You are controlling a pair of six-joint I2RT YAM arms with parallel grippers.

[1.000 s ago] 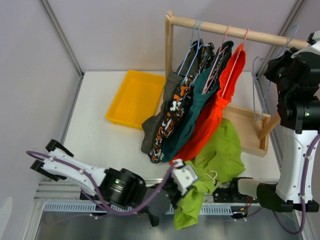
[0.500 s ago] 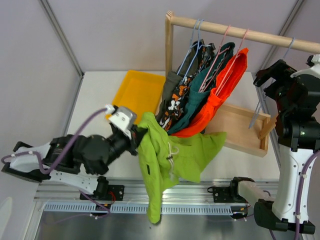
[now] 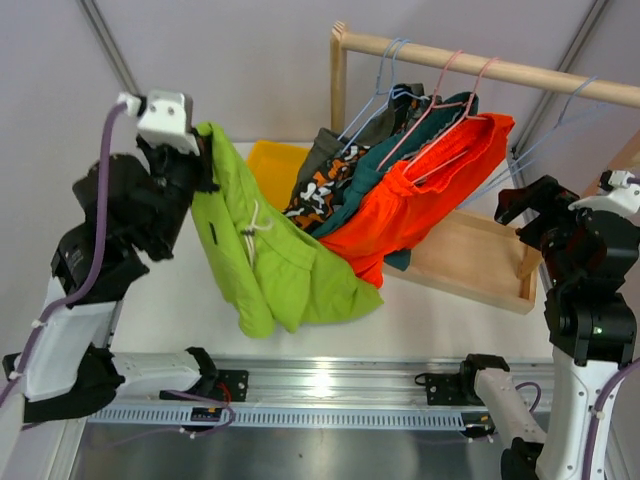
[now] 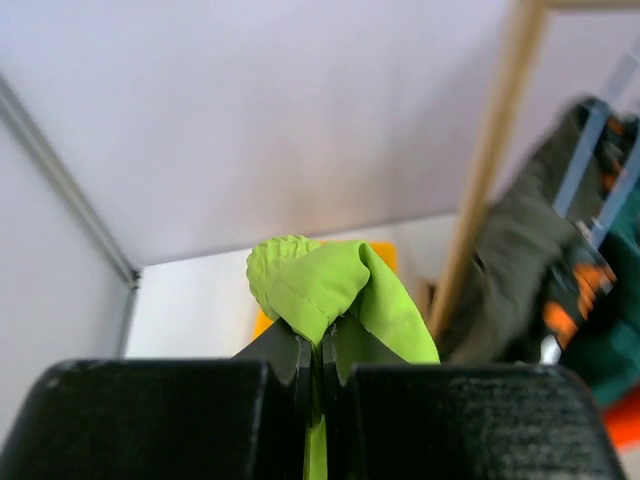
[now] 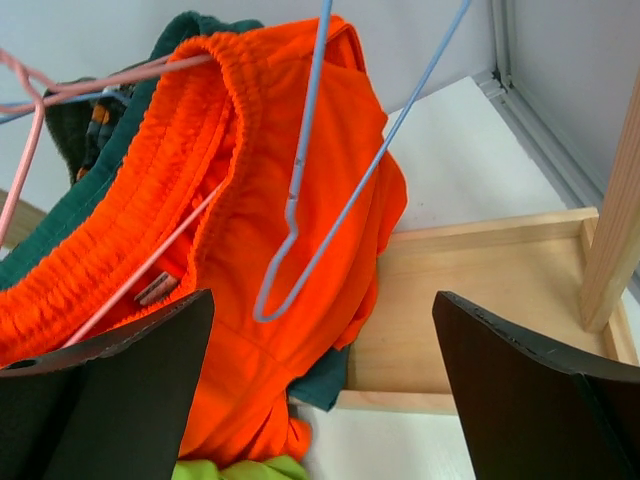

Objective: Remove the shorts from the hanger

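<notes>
My left gripper (image 3: 203, 160) is raised at the left and shut on the waistband of the lime green shorts (image 3: 270, 262), which hang free below it; in the left wrist view the green fabric (image 4: 330, 285) bunches out of the closed left gripper (image 4: 318, 350). The orange-red shorts (image 3: 420, 205), dark teal shorts (image 3: 368, 178), camouflage shorts (image 3: 320, 190) and olive-grey shorts (image 3: 326, 148) hang on hangers from the wooden rail (image 3: 480, 65), swung out at an angle. My right gripper (image 3: 528, 222) stands open and empty right of them, facing the orange-red shorts (image 5: 250, 170) with an empty blue hanger (image 5: 300, 200) ahead of the right gripper (image 5: 322, 300).
A wooden tray (image 3: 450, 285) lies under the rail's right end, well below the right gripper. A yellow tray (image 3: 268, 158) sits behind the green shorts. The rack's post (image 4: 490, 160) stands right of my left gripper.
My left arm swung from the table's front up and to the left, lifting the green shorts. My right gripper opened and dropped lower. The hanging shorts swung outward.
</notes>
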